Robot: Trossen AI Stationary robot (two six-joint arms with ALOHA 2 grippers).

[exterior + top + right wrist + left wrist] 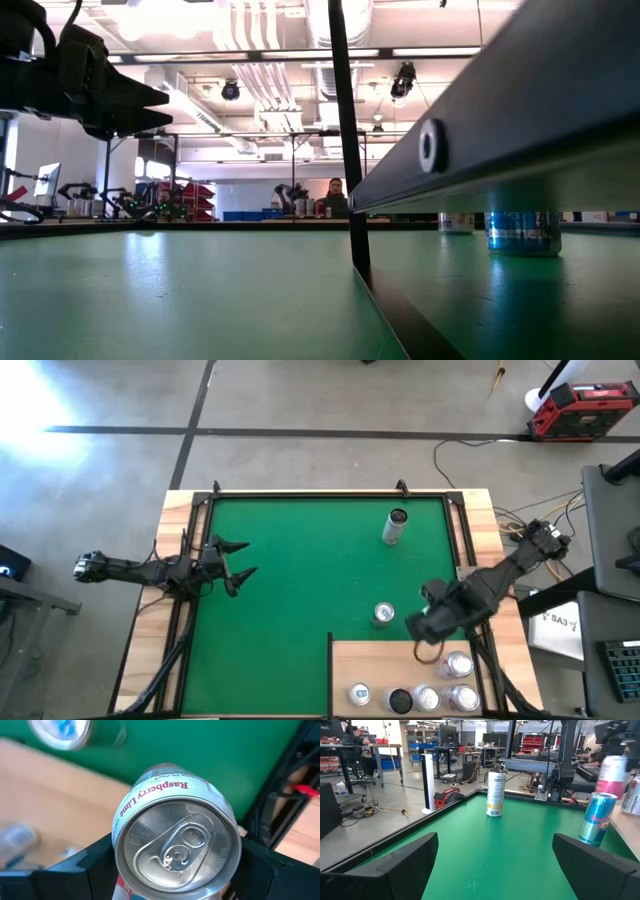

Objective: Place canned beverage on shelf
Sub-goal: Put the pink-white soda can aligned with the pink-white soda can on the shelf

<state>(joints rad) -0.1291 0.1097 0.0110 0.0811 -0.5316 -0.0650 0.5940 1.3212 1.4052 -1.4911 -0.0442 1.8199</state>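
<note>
My right gripper hangs over the far edge of the pale wooden shelf at the mat's near right, shut on a white and pink canned beverage labelled "Raspberry Lime". In the high view the gripper hides this can; the left wrist view shows it blurred, above the shelf. Several cans stand on the shelf. On the green mat a blue can stands by the shelf's far edge and a tall can farther back. My left gripper waits open at the mat's left side. My right gripper pinches the can's side wall just below the top rim, one dark finger on either side. The fingers come from above and point down. The can stands upright in the hold, its pull-tab top facing the wrist, lifted clear of shelf and mat.
Narrow wooden rim strips and black rails frame the green mat. The shelf is raised; its dark underside and a post show in the low view. Bare green mat lies between the two arms. A person sits far behind the table.
</note>
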